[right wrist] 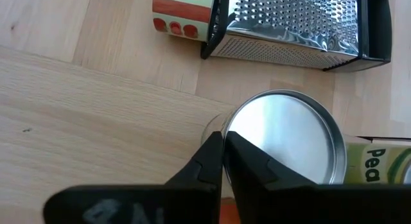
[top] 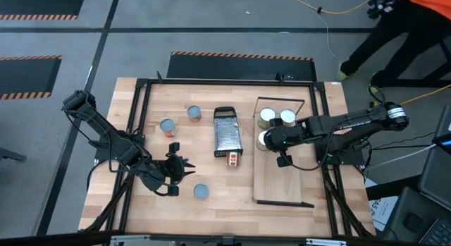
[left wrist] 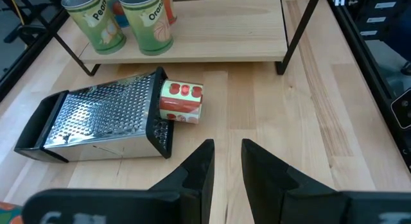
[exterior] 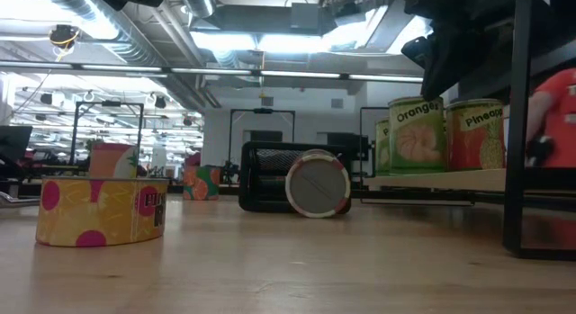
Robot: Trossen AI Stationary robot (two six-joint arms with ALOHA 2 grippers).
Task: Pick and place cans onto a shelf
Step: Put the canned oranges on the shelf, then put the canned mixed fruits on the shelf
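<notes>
Three cans stand upright at the far end of the shelf (top: 282, 177): two at the back (top: 266, 117) (top: 287, 116) and a silver-topped can (right wrist: 282, 137) nearer. My right gripper (right wrist: 223, 142) hangs shut above that can's rim, pointing steeply down. My left gripper (left wrist: 227, 158) is open with nothing between its fingers, near the table's front left (top: 186, 168). It faces a red-labelled can (left wrist: 182, 101) that lies on its side with one end against a metal grater (left wrist: 96, 118). My right gripper's shut fingertips (right wrist: 212, 150) stand over the edge of the can's silver top (right wrist: 241, 121), coming from above. The fingers hide the spot, so I cannot tell whether they touch it.
Loose cans stand on the table left of the grater (top: 167, 126) (top: 194, 113) (top: 174, 147), and one sits near the front edge (top: 201, 192). A dark frame (top: 211, 82) borders the tabletop. A person in orange (top: 423, 20) stands beyond the far right corner.
</notes>
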